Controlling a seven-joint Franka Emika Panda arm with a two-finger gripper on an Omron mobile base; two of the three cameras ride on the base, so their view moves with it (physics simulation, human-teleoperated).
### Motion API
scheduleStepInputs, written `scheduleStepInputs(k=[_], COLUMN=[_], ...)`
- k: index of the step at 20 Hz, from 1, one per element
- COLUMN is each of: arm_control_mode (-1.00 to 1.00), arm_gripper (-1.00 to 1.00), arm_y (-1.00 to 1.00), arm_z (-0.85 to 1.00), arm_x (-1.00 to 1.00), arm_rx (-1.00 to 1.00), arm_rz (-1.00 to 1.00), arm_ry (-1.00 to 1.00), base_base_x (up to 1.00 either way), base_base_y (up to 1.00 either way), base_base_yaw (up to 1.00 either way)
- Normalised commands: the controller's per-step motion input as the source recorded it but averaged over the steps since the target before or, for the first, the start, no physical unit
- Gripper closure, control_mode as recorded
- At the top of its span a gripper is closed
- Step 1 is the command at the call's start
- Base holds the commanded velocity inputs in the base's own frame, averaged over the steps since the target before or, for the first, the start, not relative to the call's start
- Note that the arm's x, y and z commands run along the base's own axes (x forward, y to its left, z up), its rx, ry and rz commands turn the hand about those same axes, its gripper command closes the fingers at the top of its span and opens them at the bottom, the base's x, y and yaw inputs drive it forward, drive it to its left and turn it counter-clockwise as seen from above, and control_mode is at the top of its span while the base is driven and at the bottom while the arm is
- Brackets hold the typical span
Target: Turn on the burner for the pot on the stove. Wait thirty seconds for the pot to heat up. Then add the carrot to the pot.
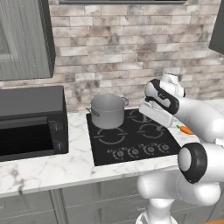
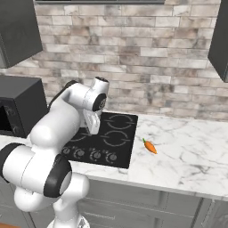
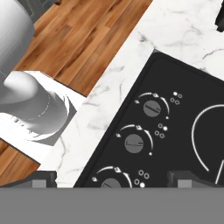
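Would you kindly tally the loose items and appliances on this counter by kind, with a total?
Pot: 1
Carrot: 1
Stove: 1
Black microwave-like box: 1
Total: 4
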Motion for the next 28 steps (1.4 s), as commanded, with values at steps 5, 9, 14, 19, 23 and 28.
scheduleStepInputs(k=[5,9,14,19,23,28], arm_control_mode=[-1.0,-1.0,-1.0,-1.0,-1.0,-1.0], arm_gripper=[-1.0,-1.0,-1.0,-1.0,-1.0,-1.0], arm_y=[0.0,0.0,0.0,0.0,0.0,0.0], arm_z=[0.0,0.0,0.0,0.0,0.0,0.0], arm_x=[0.0,0.0,0.0,0.0,0.0,0.0], arm_rx=[0.0,0.0,0.0,0.0,0.0,0.0], arm_rz=[0.0,0.0,0.0,0.0,0.0,0.0], arm_ry=[0.0,0.0,0.0,0.0,0.0,0.0], base_base_x=[0.0,0.0,0.0,0.0,0.0,0.0], base_base_y=[0.0,0.0,0.0,0.0,0.0,0.0], base_base_yaw=[0.0,0.0,0.0,0.0,0.0,0.0])
